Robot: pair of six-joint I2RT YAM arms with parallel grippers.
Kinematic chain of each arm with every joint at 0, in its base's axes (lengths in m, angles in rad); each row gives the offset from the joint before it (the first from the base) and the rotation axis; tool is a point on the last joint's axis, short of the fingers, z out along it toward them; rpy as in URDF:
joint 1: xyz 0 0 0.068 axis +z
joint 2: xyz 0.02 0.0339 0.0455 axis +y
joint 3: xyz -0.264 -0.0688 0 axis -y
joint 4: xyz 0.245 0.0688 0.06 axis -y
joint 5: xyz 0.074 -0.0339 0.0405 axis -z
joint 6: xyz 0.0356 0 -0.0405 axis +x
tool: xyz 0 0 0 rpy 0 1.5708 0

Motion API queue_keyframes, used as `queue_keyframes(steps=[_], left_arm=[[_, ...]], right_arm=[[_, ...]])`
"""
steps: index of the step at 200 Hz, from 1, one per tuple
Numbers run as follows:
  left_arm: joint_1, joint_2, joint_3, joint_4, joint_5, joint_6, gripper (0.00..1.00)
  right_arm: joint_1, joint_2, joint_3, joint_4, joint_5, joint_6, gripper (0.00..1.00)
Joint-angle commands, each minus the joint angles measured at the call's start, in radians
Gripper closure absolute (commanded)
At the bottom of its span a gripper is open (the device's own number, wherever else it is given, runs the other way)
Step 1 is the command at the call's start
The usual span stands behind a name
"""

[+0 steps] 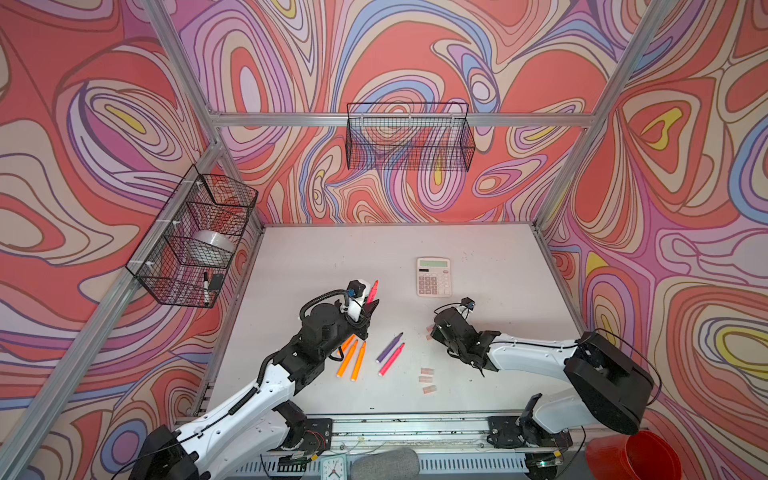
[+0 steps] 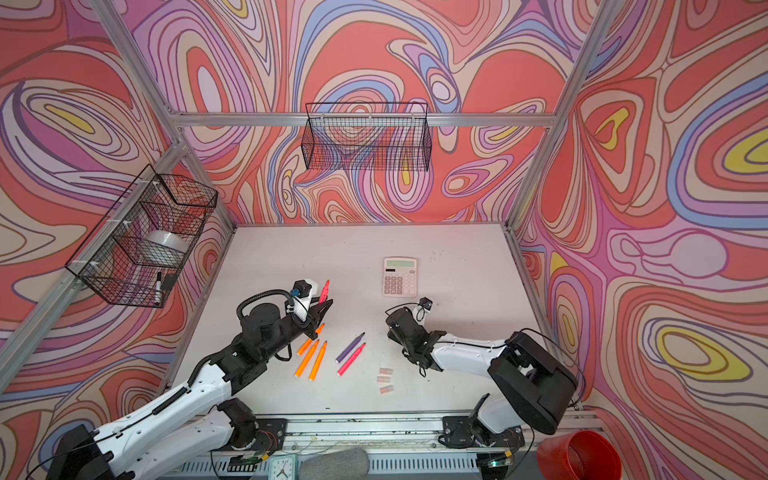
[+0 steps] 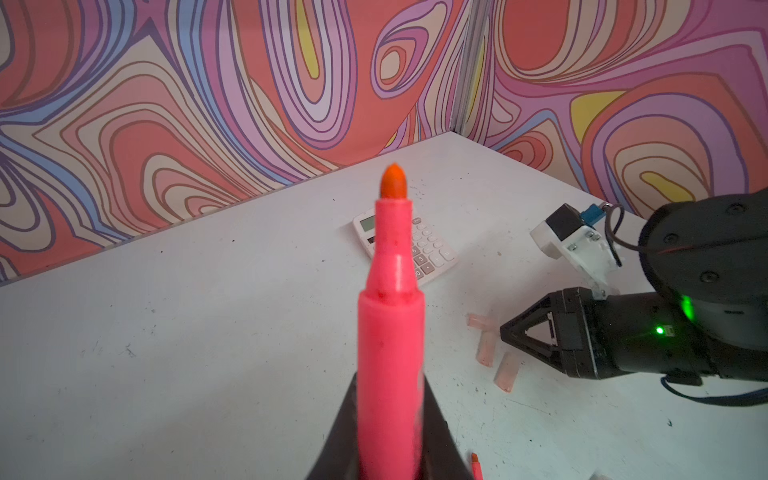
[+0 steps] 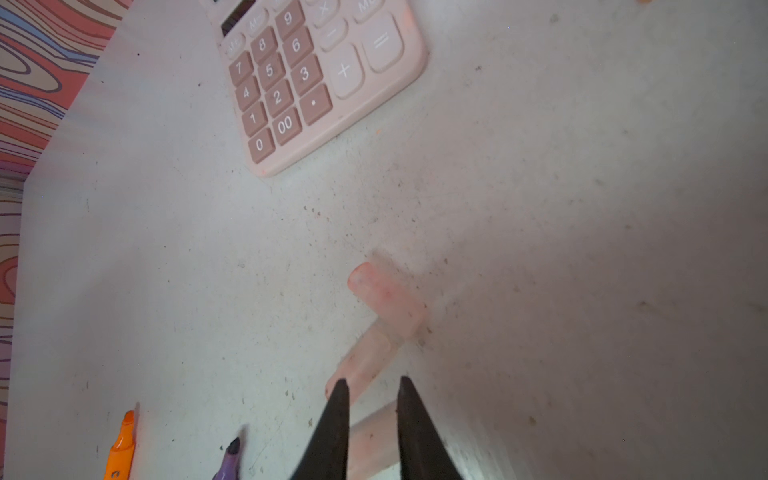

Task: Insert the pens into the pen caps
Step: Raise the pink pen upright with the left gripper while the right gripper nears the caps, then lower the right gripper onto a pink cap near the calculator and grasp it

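The left gripper [image 3: 390, 380] has its fingers [image 3: 436, 432] clamped on the lower barrel of a hot pink pen [image 3: 390, 332]. The pen is held clear of the surface [image 1: 332, 257], nib up. The right gripper [image 4: 372, 379] is down among three pen caps [image 3: 484, 351]. Its fingers stand narrowly apart on either side of the nearest cap [image 4: 374, 440], but I cannot tell from this angle whether they actually pinch it.

The main risk is at that cap. It is a short, smooth, round tube, and thin tapered fingers closing off-centre would probably make it roll or squirt out. The two neighbouring caps [image 4: 386, 299] touch each other in an L just ahead, and a nudge could scatter them. The pen is gripped low with most of its length free, so a sideways push during mating could pivot it. If the nib meets the cap's rim, it may smear or crush.

The caps are translucent pale pink plastic. The pens are slim glossy cylinders stepping down through a collar to a blunt nib. The orange pens [image 1: 348, 358], the purple pen [image 1: 389, 347] and a second pink pen [image 1: 391, 359] lie flat beside the left arm. The surface is matte white, scuffed and speckled.
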Motion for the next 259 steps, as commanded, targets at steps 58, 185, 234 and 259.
queue_keyframes(steps=[58, 185, 234, 259], left_arm=[[0.004, -0.078, -0.063, 0.063, -0.064, -0.002, 1.00], [0.004, -0.124, -0.086, 0.053, -0.042, -0.008, 1.00], [0.005, -0.105, -0.086, 0.064, -0.061, -0.007, 1.00], [0.004, -0.092, -0.080, 0.061, -0.062, -0.009, 1.00]], right_arm=[[-0.029, 0.085, 0.008, 0.069, 0.029, 0.000, 0.71], [-0.081, 0.290, 0.238, -0.006, 0.012, -0.129, 0.55], [-0.081, 0.409, 0.399, -0.146, -0.024, -0.223, 0.57], [-0.079, 0.450, 0.470, -0.199, -0.039, -0.263, 0.59]])
